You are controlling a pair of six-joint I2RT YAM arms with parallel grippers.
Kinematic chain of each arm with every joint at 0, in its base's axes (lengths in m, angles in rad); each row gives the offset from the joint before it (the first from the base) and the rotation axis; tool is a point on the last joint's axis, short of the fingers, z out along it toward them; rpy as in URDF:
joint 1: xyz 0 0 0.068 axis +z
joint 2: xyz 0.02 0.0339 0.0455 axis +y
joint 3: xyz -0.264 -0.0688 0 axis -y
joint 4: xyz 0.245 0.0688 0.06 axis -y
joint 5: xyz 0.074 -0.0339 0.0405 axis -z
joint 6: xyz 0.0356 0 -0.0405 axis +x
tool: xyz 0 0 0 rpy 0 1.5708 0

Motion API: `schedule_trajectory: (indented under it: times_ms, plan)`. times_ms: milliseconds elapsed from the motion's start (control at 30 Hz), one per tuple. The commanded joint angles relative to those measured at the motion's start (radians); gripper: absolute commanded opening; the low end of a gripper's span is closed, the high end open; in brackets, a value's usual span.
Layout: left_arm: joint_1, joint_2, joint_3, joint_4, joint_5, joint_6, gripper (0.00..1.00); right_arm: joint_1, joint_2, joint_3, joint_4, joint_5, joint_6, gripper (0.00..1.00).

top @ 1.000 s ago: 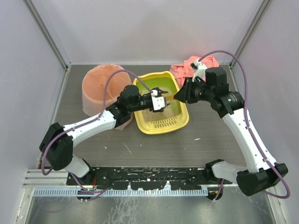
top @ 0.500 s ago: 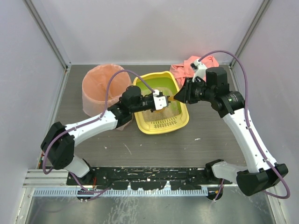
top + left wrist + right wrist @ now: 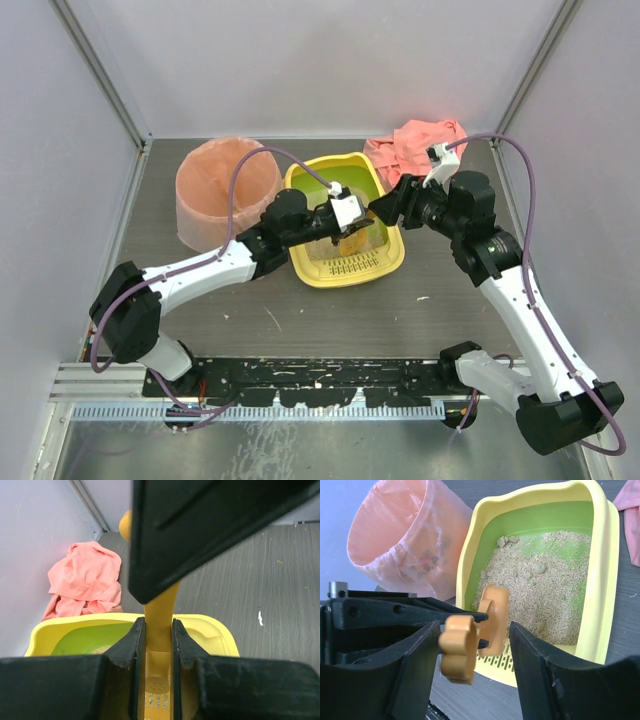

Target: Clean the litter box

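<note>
table (image 3: pixel 450 295): dark wood-grain | walls (image 3: pixel 300 60): pale grey | left tool (image 3: pixel 341 219): pinching orange scoop (image 3: pixel 494 615) | right tool (image 3: pixel 387 209): spread

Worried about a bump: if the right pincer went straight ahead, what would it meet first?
Likely the scoop: its handle end lies inside the open right pincer; the left pincer grips it.

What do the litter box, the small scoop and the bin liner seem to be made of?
Litter box: moulded plastic, probably; smooth yellow rim with soft sheen.
Scoop: likely rigid orange plastic, matte, rounded edges.
Bin liner: thin pink plastic film, translucent and wrinkled.
</note>
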Motion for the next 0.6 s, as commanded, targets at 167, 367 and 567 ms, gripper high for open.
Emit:
schedule_trajectory:
  times_ms: [167, 367, 567]
  plan:
    - [-0.006, -0.004, 0.019, 0.113, -0.059, -0.166, 0.00, -0.002, -0.026, -0.091, 0.237, -0.017, 0.054, 0.50]
    - [-0.006, -0.001, 0.014, 0.109, -0.055, -0.171, 0.00, -0.002, 0.002, -0.087, 0.229, -0.027, 0.032, 0.45]
    - [-0.006, 0.003, 0.023, 0.100, -0.052, -0.176, 0.00, -0.002, 0.030, -0.079, 0.207, -0.061, 0.023, 0.43]
